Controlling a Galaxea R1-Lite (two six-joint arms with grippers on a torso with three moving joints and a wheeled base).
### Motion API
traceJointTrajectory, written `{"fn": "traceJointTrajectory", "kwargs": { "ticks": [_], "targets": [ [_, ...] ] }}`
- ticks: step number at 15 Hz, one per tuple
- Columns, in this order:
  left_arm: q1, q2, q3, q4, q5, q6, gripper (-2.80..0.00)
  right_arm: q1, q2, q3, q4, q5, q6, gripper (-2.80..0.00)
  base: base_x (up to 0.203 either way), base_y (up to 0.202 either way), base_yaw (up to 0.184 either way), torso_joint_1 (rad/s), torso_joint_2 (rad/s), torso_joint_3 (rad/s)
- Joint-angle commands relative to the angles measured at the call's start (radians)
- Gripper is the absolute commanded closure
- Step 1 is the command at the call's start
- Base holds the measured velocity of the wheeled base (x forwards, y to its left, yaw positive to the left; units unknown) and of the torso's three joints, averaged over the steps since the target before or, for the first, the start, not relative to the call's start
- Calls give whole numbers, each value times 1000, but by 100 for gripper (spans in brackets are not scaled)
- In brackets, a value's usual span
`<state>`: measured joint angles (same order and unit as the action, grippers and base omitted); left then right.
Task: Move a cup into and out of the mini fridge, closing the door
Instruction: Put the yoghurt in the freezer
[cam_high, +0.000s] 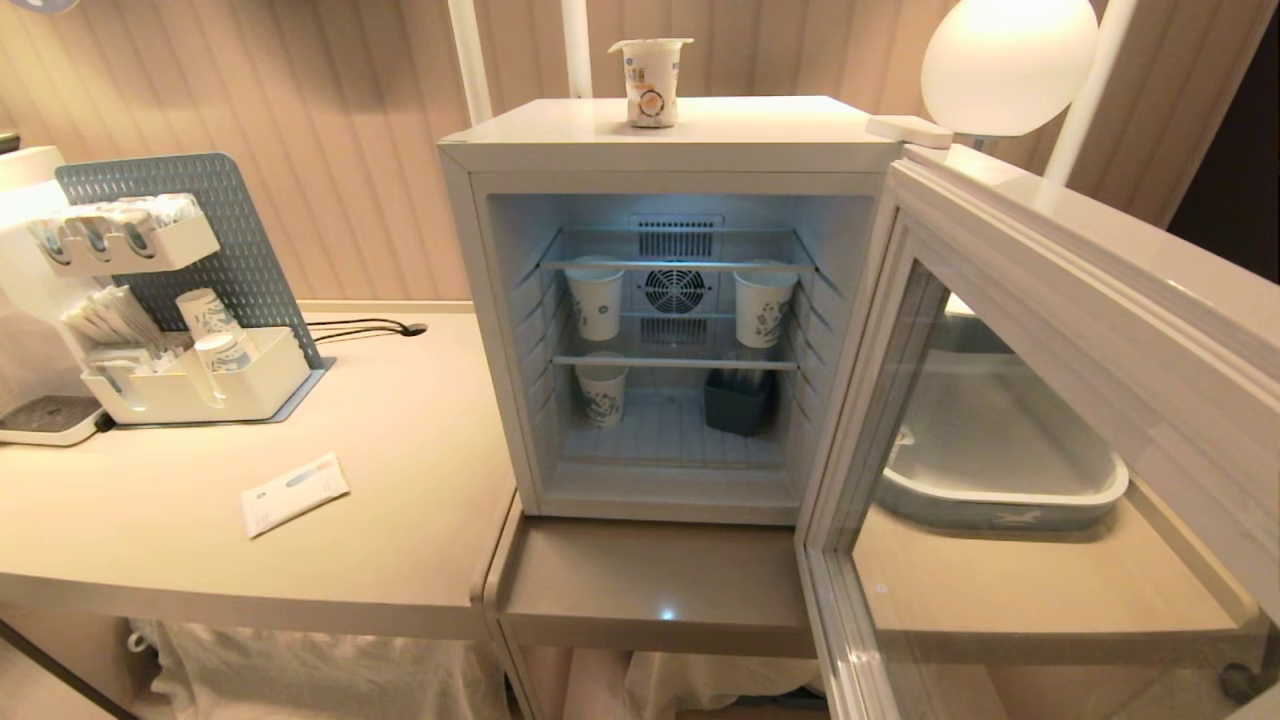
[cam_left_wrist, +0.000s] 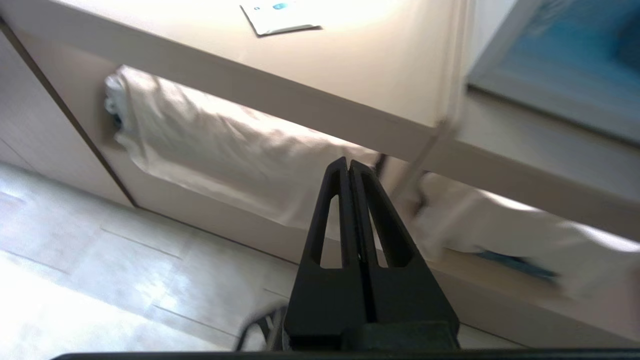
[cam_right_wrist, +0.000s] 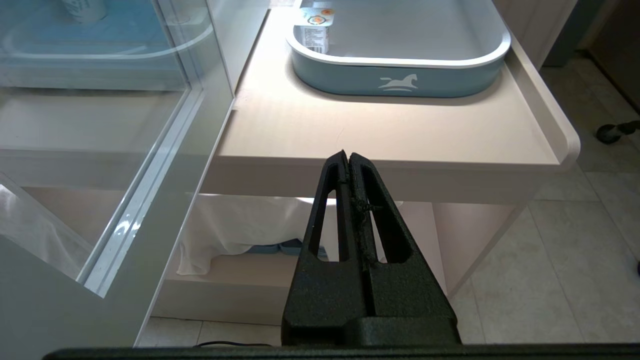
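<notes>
Left end effector (cam_left_wrist: 349, 167): closed tight, fingers pressed together, nothing held; low, below the edge of the left surface (cam_left_wrist: 350, 65), aimed toward its underside and the white cloth (cam_left_wrist: 210, 145) hanging there; absent from the head view.
Right end effector (cam_right_wrist: 348, 160): closed tight too, empty; parked low before the right surface (cam_right_wrist: 375, 130), just beside the open door's edge.
Door (cam_high: 1050, 400): swung wide open toward the robot's right, glass pane facing the camera, blue-grey tray (cam_high: 1000, 490) visible through it.
Mini fridge (cam_high: 660, 150): interior lit, glass shelves carrying three patterned paper cups (cam_high: 595, 300) and a dark bin (cam_high: 738, 400); open room on the shelves between the paper cups.
Cup (cam_high: 651, 82): upright on top of the mini fridge, nearer the front edge, untouched by either end effector.
Other items: small lidded cup (cam_right_wrist: 314, 31) in the tray; flat packet (cam_high: 294, 492) on the left surface.
Step in hand: probably the pause after door opening, ahead of the reach for the cup.
Next move calls for: raising one arm well above the fridge top, spreading the fingers, closing around the tapered body under the flanged rim, keeping clear of the open door.
</notes>
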<state>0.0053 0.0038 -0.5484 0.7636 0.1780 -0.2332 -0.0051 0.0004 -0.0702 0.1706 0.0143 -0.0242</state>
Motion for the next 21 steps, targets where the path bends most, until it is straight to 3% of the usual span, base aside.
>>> {"fn": "traceJointTrajectory", "kwargs": {
  "ticks": [1,3,4,5,8,10,17,21],
  "targets": [
    [0,-1,271,-414,10,78,0,1,0,0,1,0,1,0,0,0,0,0,0,0],
    [0,-2,488,-777,-21,202,0,0,0,0,1,0,0,0,0,0,0,0,0,0],
    [-1,-2,538,-877,-48,243,0,0,0,-1,2,1,0,0,0,0,0,0,0,0],
    [-1,-2,550,-898,-98,272,0,-1,0,-2,3,1,-2,0,0,0,0,0,0,0],
    [-1,-2,545,-695,-188,316,0,1,0,-2,3,1,0,0,0,0,0,0,0,0],
    [-1,-2,548,-739,-203,322,0,1,0,-2,3,1,-2,0,0,0,0,0,0,0],
    [-1,-2,548,-741,-196,308,0,0,0,-2,4,1,-2,0,0,0,0,0,0,0],
    [-1,-2,548,-741,-196,308,0,1,0,-2,4,1,-2,0,-149,0,-3,11,8,0]
  ]
}}
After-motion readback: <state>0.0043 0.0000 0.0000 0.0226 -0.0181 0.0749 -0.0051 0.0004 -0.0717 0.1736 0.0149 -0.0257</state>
